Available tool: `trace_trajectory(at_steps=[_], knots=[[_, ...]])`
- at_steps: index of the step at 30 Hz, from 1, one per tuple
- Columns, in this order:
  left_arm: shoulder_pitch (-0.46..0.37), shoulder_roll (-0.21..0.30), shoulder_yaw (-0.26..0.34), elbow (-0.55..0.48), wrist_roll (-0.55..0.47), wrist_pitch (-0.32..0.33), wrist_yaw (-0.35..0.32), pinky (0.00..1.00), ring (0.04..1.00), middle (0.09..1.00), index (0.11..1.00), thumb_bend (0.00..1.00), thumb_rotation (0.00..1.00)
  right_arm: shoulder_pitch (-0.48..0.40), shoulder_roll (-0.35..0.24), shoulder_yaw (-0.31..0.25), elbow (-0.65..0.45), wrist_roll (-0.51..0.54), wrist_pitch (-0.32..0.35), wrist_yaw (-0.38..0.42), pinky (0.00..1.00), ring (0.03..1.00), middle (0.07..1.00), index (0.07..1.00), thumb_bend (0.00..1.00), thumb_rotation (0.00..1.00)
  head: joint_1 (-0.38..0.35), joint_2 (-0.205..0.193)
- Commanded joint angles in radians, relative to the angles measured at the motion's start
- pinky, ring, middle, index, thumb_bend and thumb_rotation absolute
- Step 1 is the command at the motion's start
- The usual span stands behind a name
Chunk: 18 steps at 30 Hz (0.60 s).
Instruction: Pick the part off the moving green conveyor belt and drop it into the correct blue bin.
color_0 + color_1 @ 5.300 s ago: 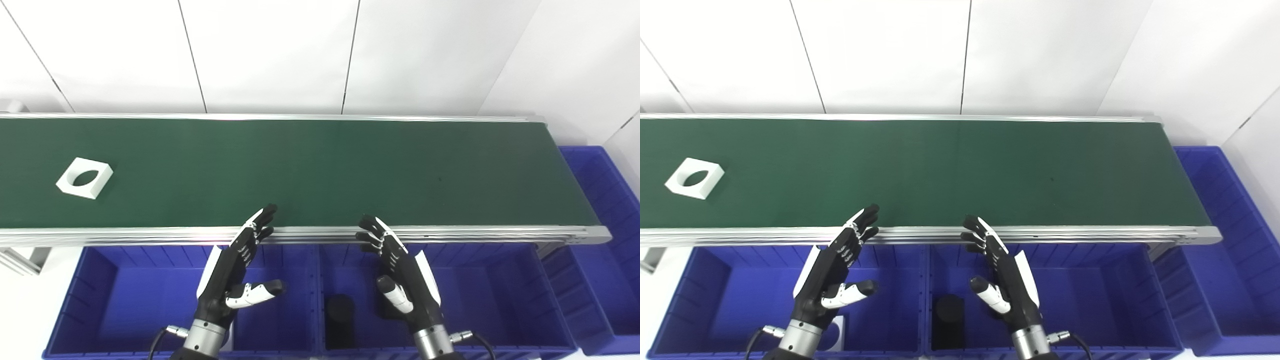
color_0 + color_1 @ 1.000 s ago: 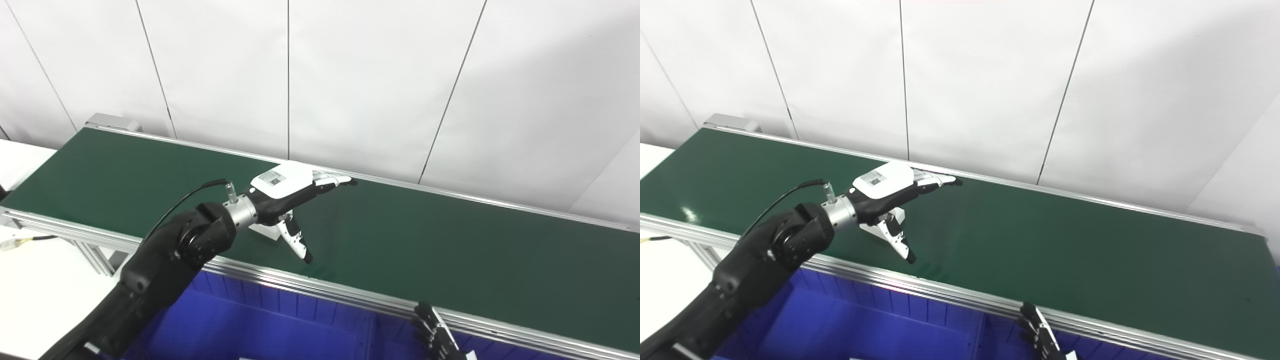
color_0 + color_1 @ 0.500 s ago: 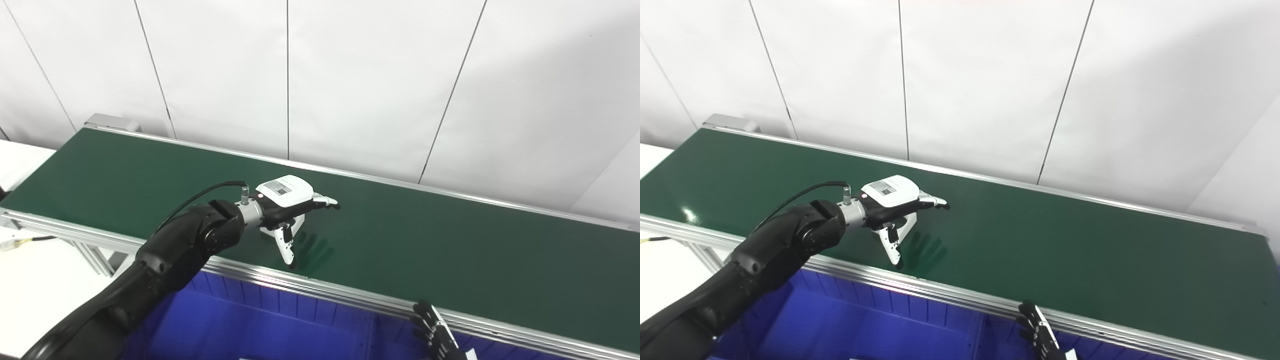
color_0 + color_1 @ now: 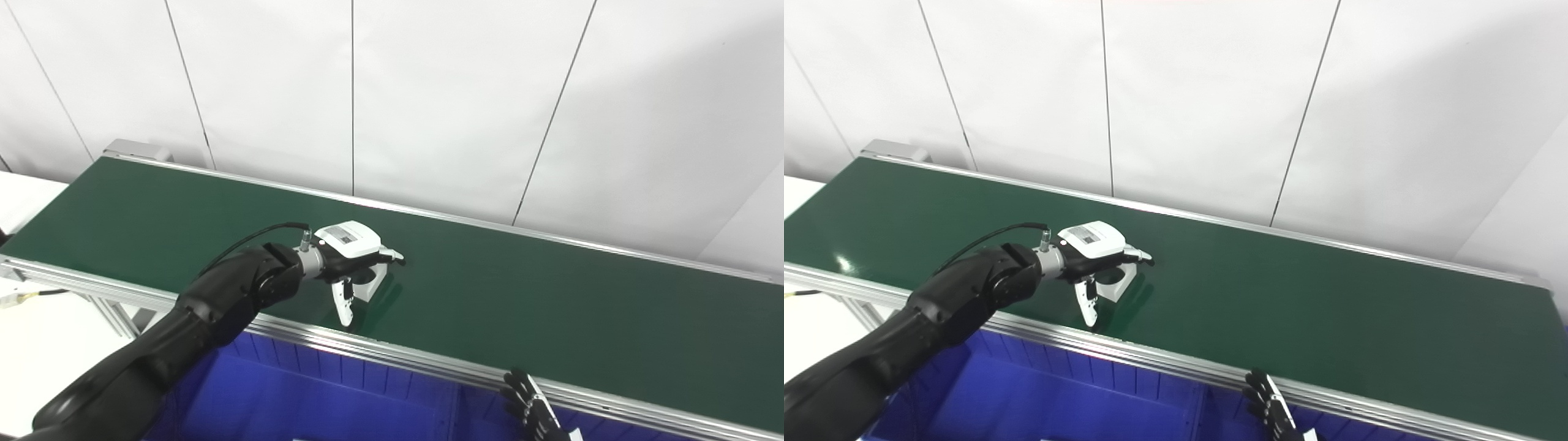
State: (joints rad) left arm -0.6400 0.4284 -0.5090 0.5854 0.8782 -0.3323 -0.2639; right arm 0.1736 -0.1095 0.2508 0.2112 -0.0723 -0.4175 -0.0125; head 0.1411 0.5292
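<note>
Straddling white part (image 4: 370,283), seemingly: left hand (image 4: 352,260)

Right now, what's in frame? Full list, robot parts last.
conveyor belt: 1, dark green with silver rails, runs across the frame from upper left to lower right.
part: 1, white block with a round hole, on the belt near its front rail, under the left hand.
bin: blue, below the belt's front rail at the bottom edge; count cannot be told from here.
wall: white panels behind the belt.
left hand: 1, black and white, over the part with fingers spread above it and thumb pointing down in front; not closed on it.
right hand: 1, black, only fingertips show at the bottom edge by the front rail; open or shut cannot be told.
</note>
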Motion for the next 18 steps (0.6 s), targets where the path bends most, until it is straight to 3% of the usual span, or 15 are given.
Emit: trace_trajectory(at_steps=[1, 6, 14, 18], knots=[[-0.069, 0.003, 0.001, 0.005, 0.007, -0.003, 0.038, 0.82, 0.854, 0.872, 0.888, 1.0, 0.24, -0.003, 0.007, 0.004, -0.033, 0.001, -0.052, -0.001, 0.83, 0.866, 0.897, 0.928, 0.86, 0.84, -0.001, 0.001], [-0.086, -0.004, -0.024, 0.039, 0.039, 0.011, 0.074, 0.81, 0.853, 0.871, 0.883, 1.0, 0.2, 0.0, 0.008, 0.01, -0.039, 0.002, -0.052, 0.0, 0.83, 0.869, 0.902, 0.932, 0.87, 0.83, -0.011, -0.004], [-0.091, -0.019, -0.044, 0.092, 0.087, 0.032, 0.195, 0.79, 0.845, 0.865, 0.856, 1.0, 0.13, 0.004, 0.012, 0.014, -0.043, -0.004, -0.052, -0.005, 0.82, 0.861, 0.892, 0.932, 0.86, 0.84, -0.022, -0.01], [-0.09, -0.028, -0.059, 0.094, 0.11, 0.075, 0.199, 0.8, 0.855, 0.873, 0.86, 0.98, 0.13, 0.003, 0.012, 0.016, -0.045, -0.001, -0.052, -0.002, 0.82, 0.861, 0.892, 0.928, 0.85, 0.83, -0.024, -0.012]])
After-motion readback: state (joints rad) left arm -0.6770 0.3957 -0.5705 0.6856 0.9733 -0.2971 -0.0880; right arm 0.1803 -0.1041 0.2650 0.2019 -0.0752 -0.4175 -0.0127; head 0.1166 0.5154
